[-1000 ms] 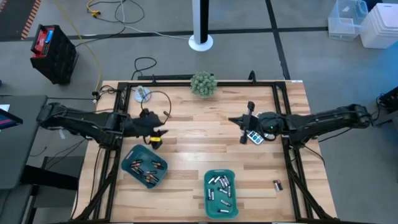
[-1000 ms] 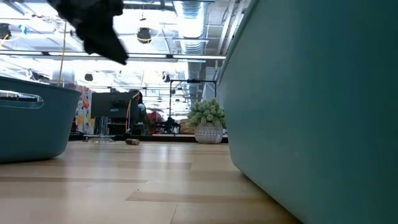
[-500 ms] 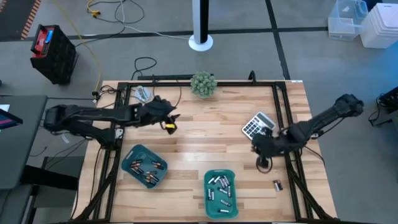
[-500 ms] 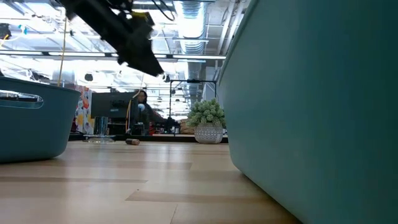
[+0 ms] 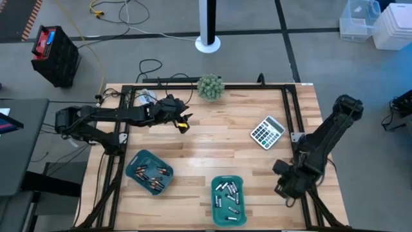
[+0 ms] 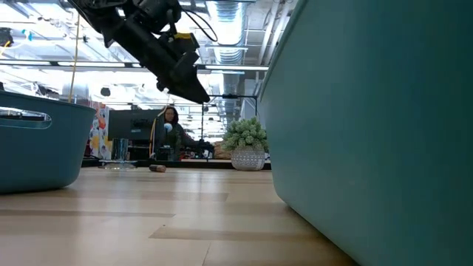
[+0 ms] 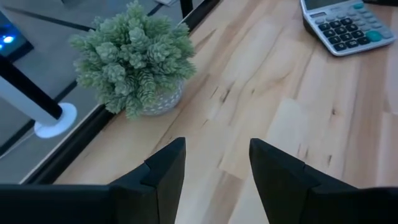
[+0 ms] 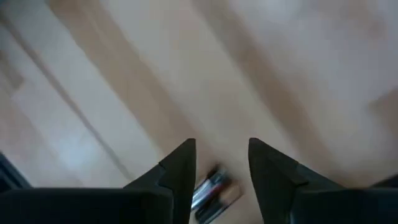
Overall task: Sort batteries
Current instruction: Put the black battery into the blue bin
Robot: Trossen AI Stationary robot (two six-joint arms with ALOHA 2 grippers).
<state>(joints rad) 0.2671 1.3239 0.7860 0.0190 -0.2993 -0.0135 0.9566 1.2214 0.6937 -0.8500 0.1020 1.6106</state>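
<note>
Batteries (image 5: pixel 154 176) mostly fill our two trays (image 5: pixel 229 216); our open right gripper (image 8: pixel 217 163) hovers over two strays (image 8: pixel 210 188), left gripper (image 7: pixel 214 163) open, empty.

Blurred batteries (image 8: pixel 211 190) between right hand (image 8: pixel 221 165) fingers

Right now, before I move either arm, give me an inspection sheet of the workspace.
Surface: wooden table, bare in the middle.
Job's things: dark batteries in left tray; silvery batteries in right tray; two loose batteries between the right gripper's fingers.
Clutter: calculator, plant.
Grippers: left gripper open, raised near the plant; right gripper open, low at the right front edge.
Cables: black loop behind the table; yellow cord on the floor.
Surroundings: person beyond the table.
</note>
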